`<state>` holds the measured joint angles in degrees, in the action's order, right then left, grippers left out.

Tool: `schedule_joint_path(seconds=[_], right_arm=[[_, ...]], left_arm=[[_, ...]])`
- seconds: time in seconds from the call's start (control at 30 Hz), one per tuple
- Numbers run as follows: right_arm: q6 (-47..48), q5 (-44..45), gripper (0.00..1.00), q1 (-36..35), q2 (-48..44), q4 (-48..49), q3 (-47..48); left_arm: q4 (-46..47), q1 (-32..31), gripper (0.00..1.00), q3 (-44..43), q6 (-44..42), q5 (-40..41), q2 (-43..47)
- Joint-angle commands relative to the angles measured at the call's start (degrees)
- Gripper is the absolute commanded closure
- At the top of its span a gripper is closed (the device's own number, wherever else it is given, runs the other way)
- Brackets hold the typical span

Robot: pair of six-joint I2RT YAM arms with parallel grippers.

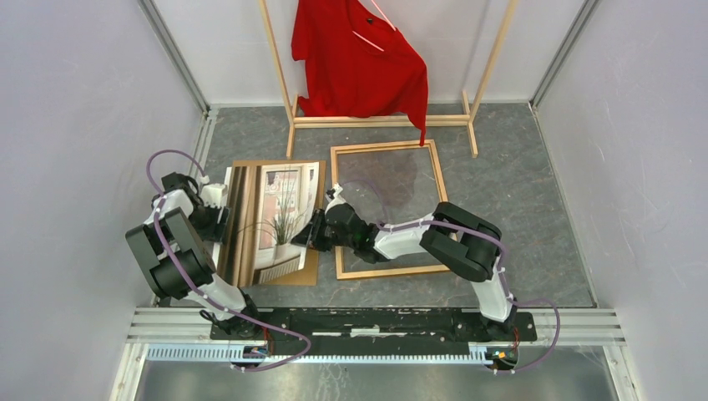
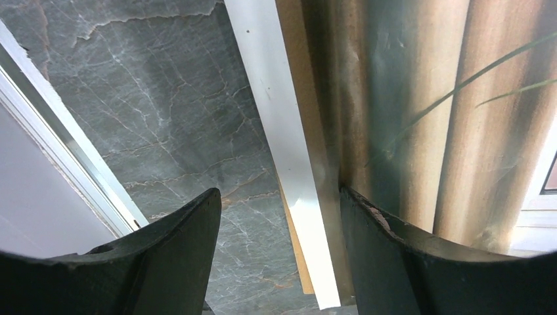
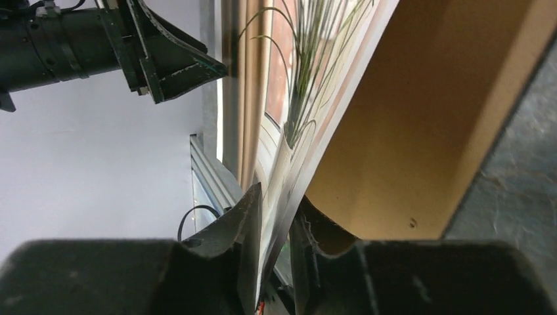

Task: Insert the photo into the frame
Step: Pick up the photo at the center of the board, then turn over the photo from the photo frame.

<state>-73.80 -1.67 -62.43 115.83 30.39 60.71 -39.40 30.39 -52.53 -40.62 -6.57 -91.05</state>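
The photo (image 1: 269, 219), a plant print with beige-brown stripes, lies left of centre over a brown backing board (image 1: 307, 269). Its right edge is lifted and bowed. My right gripper (image 1: 315, 230) is shut on that right edge; in the right wrist view the print (image 3: 292, 98) runs up from between the jaws (image 3: 276, 243), with the board (image 3: 420, 118) behind it. My left gripper (image 1: 219, 209) is open at the print's left edge. In the left wrist view the white border (image 2: 279, 131) lies between the fingers (image 2: 180, 252). The frame (image 1: 382, 147) lies flat to the right.
A pale wooden clothes rack (image 1: 380, 121) with a red shirt (image 1: 359, 58) stands behind the frame. Grey walls close in on the left and right. The right arm reaches across the frame's lower half. The grey marbled floor (image 2: 151, 118) shows left of the print.
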Motion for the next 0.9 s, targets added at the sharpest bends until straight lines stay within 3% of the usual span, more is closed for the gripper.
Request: schedule_joint_path(seconds=[0.0, 0.1, 0.23, 0.37, 0.5, 0.7, 0.87], right_arm=[[3.2, -4.5, 0.79, 1.2, 1.5, 5.8, 3.2], [7.7, -5.7, 0.88, 2.1, -1.7, 4.0, 4.2], [22.8, -7.3, 0.97, 4.3, -10.4, -8.5, 7.6], [41.6, -6.2, 1.0, 6.9, -19.9, -32.0, 16.1], [55.6, -1.9, 1.0, 9.6, -26.4, -56.6, 26.3], [64.2, 13.6, 1.0, 11.1, -33.0, -84.7, 37.7], [64.0, 25.6, 1.0, 11.0, -39.2, -97.0, 40.1]], left_arm=[[-2.2, -0.1, 0.26, -1.1, -2.3, -1.2, -1.1], [-2.8, -0.1, 0.25, -2.1, -2.1, -0.9, -1.3], [-4.1, 0.0, 0.17, -4.8, -1.6, -0.5, -0.5], [-6.6, 0.2, 0.01, -8.7, -0.7, -1.6, 0.2], [-8.5, 0.2, 0.0, -10.9, -0.1, -3.4, 0.6], [-8.4, 0.1, 0.0, -11.4, 0.5, -3.2, -0.3], [-8.1, 0.2, 0.0, -11.2, 0.6, -3.9, -0.9]])
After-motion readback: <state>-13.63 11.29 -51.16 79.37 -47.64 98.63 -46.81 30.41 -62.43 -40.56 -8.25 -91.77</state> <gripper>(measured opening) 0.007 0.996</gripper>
